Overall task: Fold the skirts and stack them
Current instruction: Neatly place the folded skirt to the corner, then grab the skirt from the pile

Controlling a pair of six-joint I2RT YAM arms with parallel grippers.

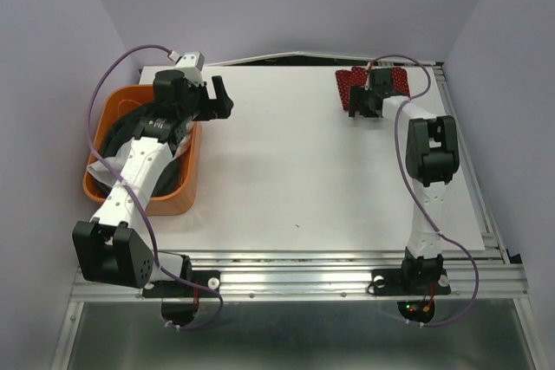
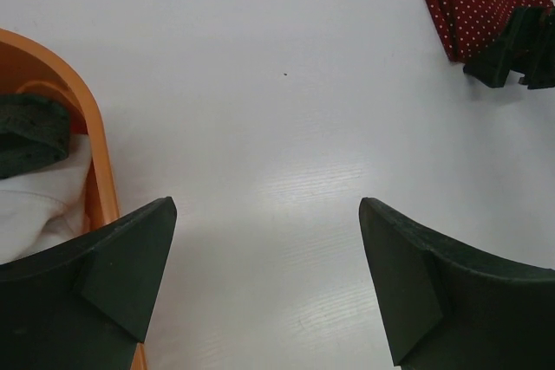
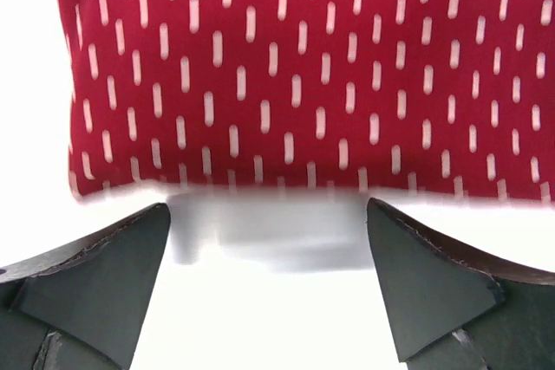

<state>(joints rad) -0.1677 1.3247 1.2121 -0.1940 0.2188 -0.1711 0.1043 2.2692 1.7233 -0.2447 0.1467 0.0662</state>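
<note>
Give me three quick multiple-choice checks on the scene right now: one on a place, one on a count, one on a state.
1. Where on the table does the red skirt lie?
A. middle
B. far right
C. near left

2. How many skirts show in the orange basket?
A. none
B. one
C. two

3. How is the right claw?
A. open, empty
B. shut on the red skirt
C. shut, empty

Answers:
1 B: the top view shows it at the far right.
2 C: the white skirt and the dark grey skirt show inside the rim.
3 A: its fingers stand apart, just short of the red cloth's edge.
</note>
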